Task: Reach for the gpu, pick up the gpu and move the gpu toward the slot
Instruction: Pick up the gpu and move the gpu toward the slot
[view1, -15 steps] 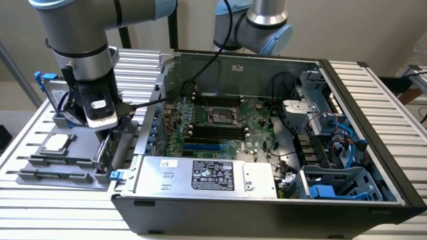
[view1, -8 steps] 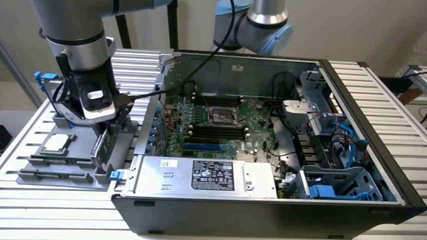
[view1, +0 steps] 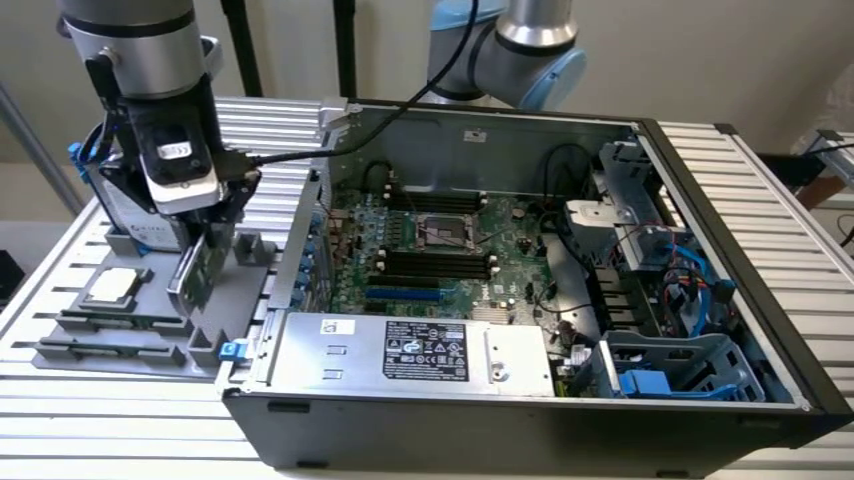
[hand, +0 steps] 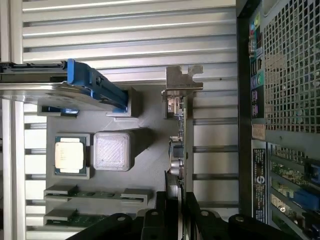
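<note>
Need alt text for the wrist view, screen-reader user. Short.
The gripper holds one end of the gpu, which hangs edge-on above a gray parts holder, silver bracket at the far end. The holder carries a square chip, memory sticks and a blue-framed hard drive; the computer case lies on the gpu's other side.

The gpu (hand: 178, 145) is green circuit board, dark edge-on, with a bright bare-metal end bracket (hand: 183, 82). The holder (hand: 150, 165) is matt grey plastic. The table (view1: 120, 420) is ribbed satin aluminium. Toward the exterior view's right, the computer case (view1: 534, 435) is matt dark metal, and its power supply (view1: 334, 355) is bare silver sheet metal.
</note>
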